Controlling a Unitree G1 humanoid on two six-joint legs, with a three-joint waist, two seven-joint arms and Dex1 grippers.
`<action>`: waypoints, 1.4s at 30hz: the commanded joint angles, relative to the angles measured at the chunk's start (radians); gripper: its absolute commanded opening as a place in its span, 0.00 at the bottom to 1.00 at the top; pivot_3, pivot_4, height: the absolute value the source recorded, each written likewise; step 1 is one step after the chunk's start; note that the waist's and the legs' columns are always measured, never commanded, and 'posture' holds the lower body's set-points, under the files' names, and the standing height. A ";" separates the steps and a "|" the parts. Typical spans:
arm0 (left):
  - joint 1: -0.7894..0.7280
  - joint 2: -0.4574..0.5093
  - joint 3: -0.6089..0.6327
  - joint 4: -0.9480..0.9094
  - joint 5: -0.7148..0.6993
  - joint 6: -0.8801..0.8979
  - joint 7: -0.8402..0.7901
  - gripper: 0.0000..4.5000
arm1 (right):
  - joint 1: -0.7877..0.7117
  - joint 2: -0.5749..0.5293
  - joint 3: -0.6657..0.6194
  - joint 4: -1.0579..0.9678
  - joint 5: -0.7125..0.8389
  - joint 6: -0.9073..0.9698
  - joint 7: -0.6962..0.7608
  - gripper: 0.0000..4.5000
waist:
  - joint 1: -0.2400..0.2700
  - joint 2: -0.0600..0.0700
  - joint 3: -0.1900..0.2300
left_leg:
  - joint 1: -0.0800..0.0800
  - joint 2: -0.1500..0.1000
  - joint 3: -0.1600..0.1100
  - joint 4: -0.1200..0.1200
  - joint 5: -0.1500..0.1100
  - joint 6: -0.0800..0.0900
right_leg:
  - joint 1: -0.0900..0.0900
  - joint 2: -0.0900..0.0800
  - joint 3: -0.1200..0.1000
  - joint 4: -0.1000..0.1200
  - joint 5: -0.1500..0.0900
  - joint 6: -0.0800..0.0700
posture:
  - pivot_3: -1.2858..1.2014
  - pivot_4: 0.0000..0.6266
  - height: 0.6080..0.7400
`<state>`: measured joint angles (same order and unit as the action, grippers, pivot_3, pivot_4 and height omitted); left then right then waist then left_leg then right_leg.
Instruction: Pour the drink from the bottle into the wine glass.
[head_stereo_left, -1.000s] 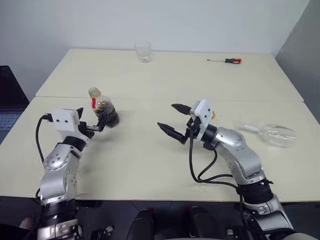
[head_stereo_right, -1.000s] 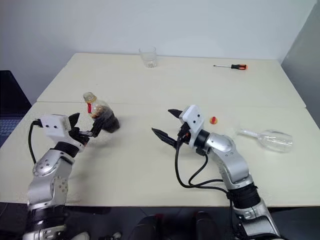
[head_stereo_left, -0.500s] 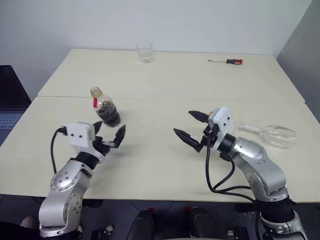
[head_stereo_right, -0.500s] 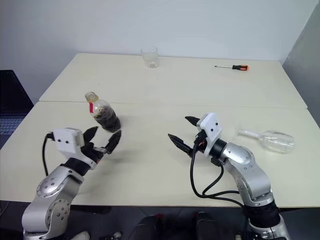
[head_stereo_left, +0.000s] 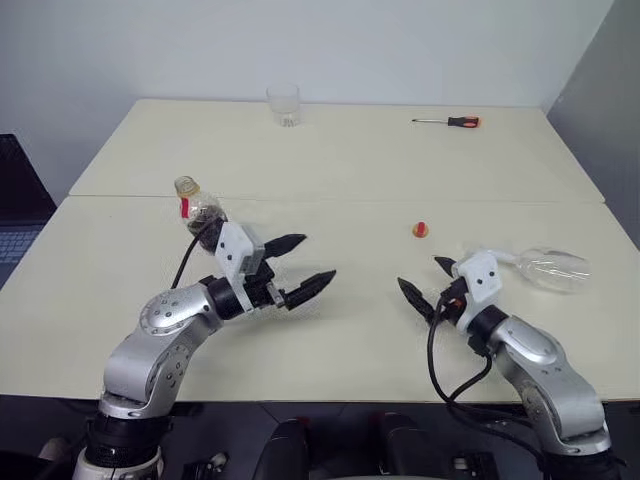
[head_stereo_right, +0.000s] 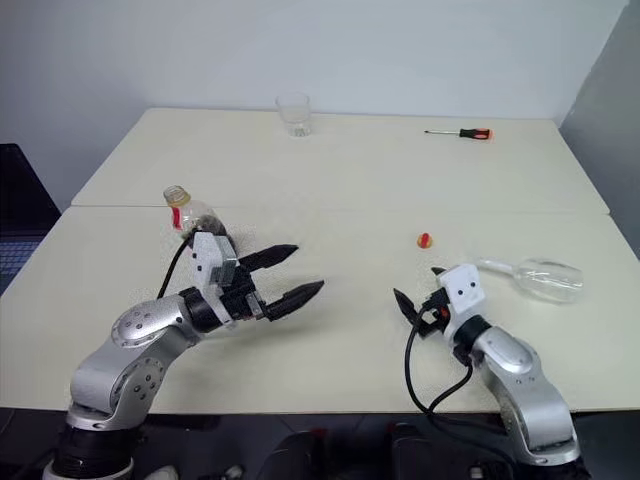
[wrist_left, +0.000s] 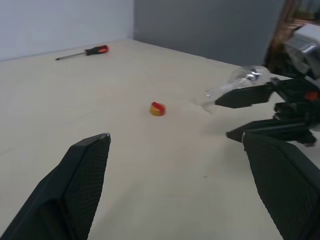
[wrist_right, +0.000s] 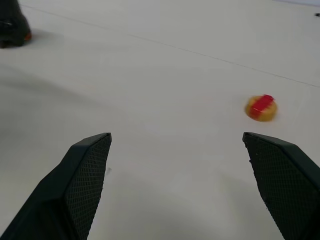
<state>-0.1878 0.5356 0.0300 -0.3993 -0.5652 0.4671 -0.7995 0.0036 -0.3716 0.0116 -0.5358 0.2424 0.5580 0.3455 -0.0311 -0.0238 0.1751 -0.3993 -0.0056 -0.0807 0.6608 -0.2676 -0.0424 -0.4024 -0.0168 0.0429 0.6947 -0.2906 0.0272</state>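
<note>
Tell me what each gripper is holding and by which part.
Nothing is held. The left gripper and right gripper both hang open above the table; the bottle stands free.

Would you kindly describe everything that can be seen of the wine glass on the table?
The clear stemmed wine glass lies on its side on the pale table, on the robot's right, near the table's edge. It looks like transparent glass, with a round bowl and a thin stem pointing toward the table's middle. It looks empty. Nothing touches it but the tabletop; the right gripper is nearby but apart from it.
</note>
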 joint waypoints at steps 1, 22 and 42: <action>-0.002 0.034 -0.005 -0.006 -0.032 -0.014 -0.089 1.00 | 0.015 0.019 -0.059 -0.063 -0.019 0.041 -0.078 1.00 | 0.000 0.000 0.000 | 0.000 0.000 0.000 0.000 0.000 0.000 | 0.000 0.000 0.000 0.000 0.000 0.000 | 0.52 0.24 1.00; -0.043 0.000 -0.026 0.145 0.056 -0.120 -0.146 1.00 | -0.157 0.481 -0.431 -0.113 0.193 0.341 -0.518 1.00 | 0.000 0.001 0.000 | 0.000 0.000 0.000 0.000 0.000 0.000 | -0.001 0.000 0.001 0.001 0.000 0.000 | 0.52 0.24 1.00; -0.060 0.013 -0.011 0.120 0.063 -0.095 -0.122 1.00 | -0.210 0.669 -0.532 0.033 0.787 0.123 -0.949 1.00 | -0.006 0.003 0.000 | 0.000 0.000 0.001 -0.001 0.000 0.000 | -0.002 0.000 0.001 0.002 -0.001 -0.001 | 0.52 0.24 1.00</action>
<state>-0.2311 0.5386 0.0040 -0.2379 -0.4899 0.3713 -0.9261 -0.2802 0.1548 -0.5573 -0.4911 0.9711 0.7133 -0.5887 -0.0371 -0.0206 0.1751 -0.3997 -0.0054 -0.0798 0.6597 -0.2677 -0.0419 -0.4040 -0.0168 0.0441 0.6965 -0.2914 0.0258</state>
